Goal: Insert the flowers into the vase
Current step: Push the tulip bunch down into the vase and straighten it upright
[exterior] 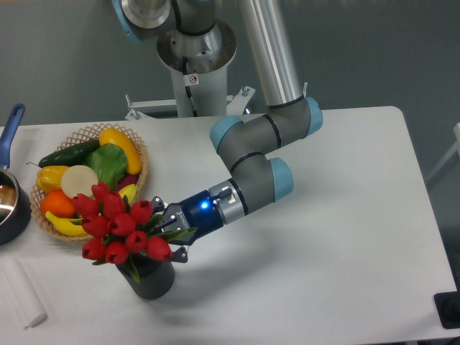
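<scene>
Red flowers (118, 228) sit with stems down in the dark vase (151, 277) at the table's (345, 237) near left, beside a fruit basket (136, 154). The gripper (175, 231) grasps the bunch by its stems, apparently steadying it, its arm reaching in low from the right, elbow bent.

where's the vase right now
The vase stands near the table's front-left edge, directly under the flowers, just in front of the basket.
</scene>
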Action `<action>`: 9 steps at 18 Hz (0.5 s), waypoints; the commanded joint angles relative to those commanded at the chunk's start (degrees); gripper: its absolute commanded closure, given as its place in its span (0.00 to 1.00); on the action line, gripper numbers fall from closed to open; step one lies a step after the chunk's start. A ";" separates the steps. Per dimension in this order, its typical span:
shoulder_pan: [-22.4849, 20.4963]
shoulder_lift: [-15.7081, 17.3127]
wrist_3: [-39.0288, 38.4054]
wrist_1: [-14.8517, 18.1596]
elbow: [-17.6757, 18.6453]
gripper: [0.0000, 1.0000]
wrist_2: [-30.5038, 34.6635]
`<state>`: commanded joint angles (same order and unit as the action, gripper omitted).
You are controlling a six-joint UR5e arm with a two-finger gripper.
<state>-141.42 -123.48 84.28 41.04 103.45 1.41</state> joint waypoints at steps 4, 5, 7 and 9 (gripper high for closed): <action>0.00 0.00 0.35 0.00 0.00 0.57 0.00; -0.09 0.00 0.35 0.00 0.00 0.56 0.00; -0.09 0.09 0.35 0.00 0.00 0.54 0.00; -0.17 0.09 0.35 0.00 0.00 0.44 0.00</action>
<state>-141.59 -123.40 84.64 41.04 103.45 1.41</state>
